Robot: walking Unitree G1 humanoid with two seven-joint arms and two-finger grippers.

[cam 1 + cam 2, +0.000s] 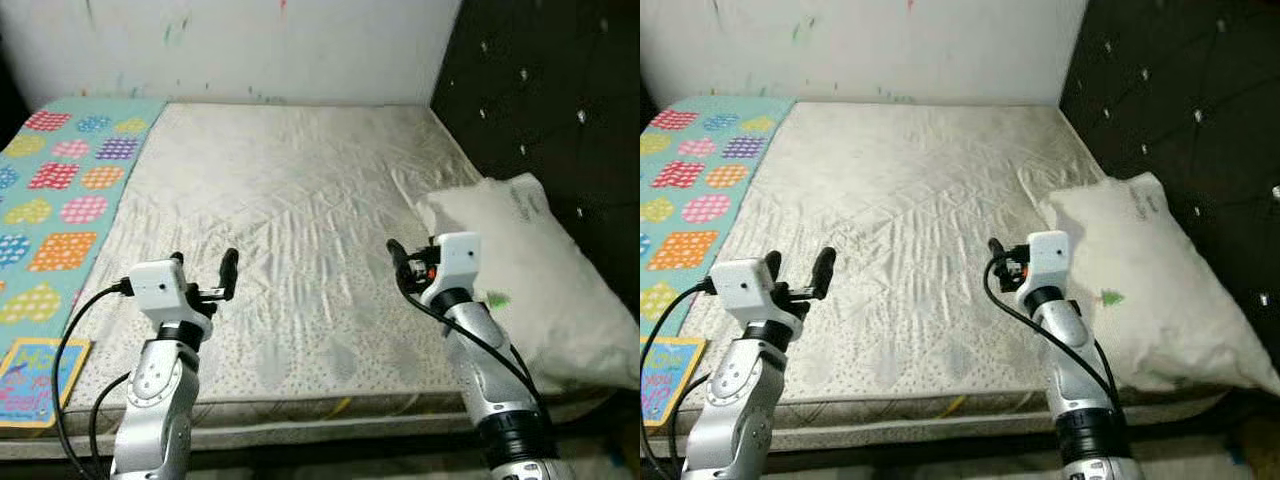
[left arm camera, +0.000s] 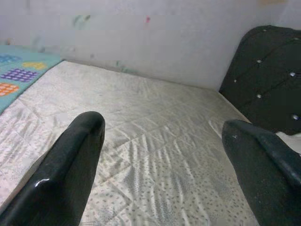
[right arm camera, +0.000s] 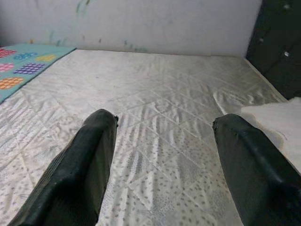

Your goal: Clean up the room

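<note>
Bed first: pale quilted mattress with a wrinkled satin-look cover (image 1: 290, 210) takes up most of the frame, bare in the middle, white paint-flecked wall (image 1: 250, 45) behind it and a black tufted headboard with studs (image 1: 540, 90) on the robot's right. Teal play mat with coloured polka-dot hearts and squares (image 1: 60, 190) runs along the mattress's left side. White pillow with a small green print (image 1: 530, 280) sits askew against the headboard on the right, one corner hanging over the near edge of the mattress. Flat blue and yellow children's book (image 1: 35, 380) lies at the near left, on the mattress corner. Left gripper (image 1: 205, 272) is raised over the near left part of the mattress, fingers spread apart, nothing between them. Right gripper (image 1: 410, 262) is raised over the near right part, just beside the pillow's near corner, fingers also apart and empty; the right wrist view confirms the gap, with the pillow edge off to one side. Progress, my read: nothing is in hand and no item looks put away. Still to do, likely: straighten the pillow, pick up the book, maybe square up the mat. Pillow is the closest target for the right arm.
</note>
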